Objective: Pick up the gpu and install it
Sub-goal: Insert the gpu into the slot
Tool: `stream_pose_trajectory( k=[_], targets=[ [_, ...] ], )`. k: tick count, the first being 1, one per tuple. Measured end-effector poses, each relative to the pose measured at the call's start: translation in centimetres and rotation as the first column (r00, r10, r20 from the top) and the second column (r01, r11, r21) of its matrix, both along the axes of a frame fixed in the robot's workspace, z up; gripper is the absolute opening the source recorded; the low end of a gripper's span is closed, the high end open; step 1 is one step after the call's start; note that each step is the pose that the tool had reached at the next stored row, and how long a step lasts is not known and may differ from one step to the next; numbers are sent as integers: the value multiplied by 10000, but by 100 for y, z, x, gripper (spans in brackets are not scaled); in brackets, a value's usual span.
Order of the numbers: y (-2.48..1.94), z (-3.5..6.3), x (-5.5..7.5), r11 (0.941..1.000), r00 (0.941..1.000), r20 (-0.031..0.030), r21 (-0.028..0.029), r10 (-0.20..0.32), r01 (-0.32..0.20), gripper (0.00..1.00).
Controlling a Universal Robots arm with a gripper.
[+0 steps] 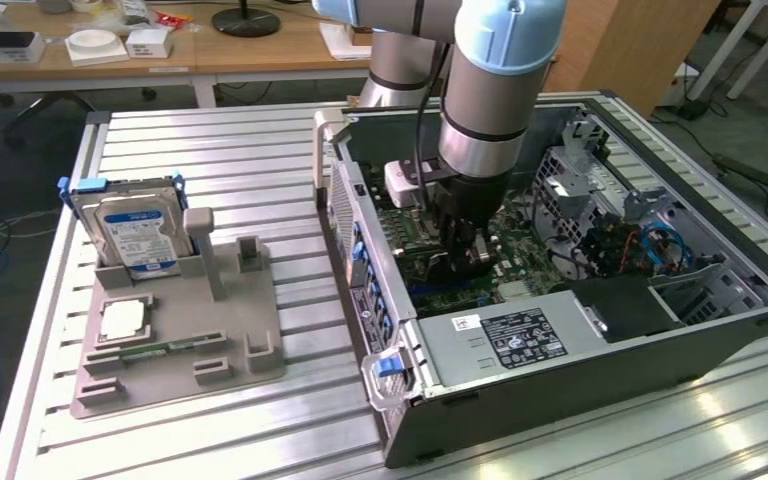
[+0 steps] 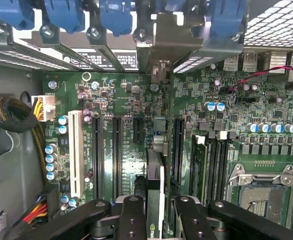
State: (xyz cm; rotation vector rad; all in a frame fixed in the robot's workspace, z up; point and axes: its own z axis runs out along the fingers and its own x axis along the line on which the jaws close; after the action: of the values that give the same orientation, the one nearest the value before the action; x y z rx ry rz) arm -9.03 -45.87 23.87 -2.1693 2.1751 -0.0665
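My gripper [image 1: 462,255] reaches down into the open computer case [image 1: 704,330], just above the green motherboard [image 1: 518,270]. In the wrist view, the black fingers [image 2: 131,215] are shut on the gpu [image 2: 155,170], seen edge-on as a thin dark card with a light stripe. The card stands upright over the motherboard [image 2: 136,100], in line with a long black expansion slot between its neighbours. Its silvery end bracket [image 2: 160,72] sits against the case's rear slot openings. I cannot tell whether the card's edge is seated in the slot.
On the exterior view's left, a grey holder tray [image 1: 251,350] carries the silver hard drive [image 1: 137,230], a square processor [image 1: 124,320] and a green memory strip [image 1: 157,350]. The power supply [image 1: 504,335] and blue cables [image 1: 658,245] crowd the case. Blue slot latches [image 2: 116,15] line the rear wall.
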Motion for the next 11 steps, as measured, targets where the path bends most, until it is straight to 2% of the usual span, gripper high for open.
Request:
stream_pose_trajectory(
  k=[11],
  targets=[
    [0,-3,2,10000,10000,-2,-1,-2,2,27]
  ],
)
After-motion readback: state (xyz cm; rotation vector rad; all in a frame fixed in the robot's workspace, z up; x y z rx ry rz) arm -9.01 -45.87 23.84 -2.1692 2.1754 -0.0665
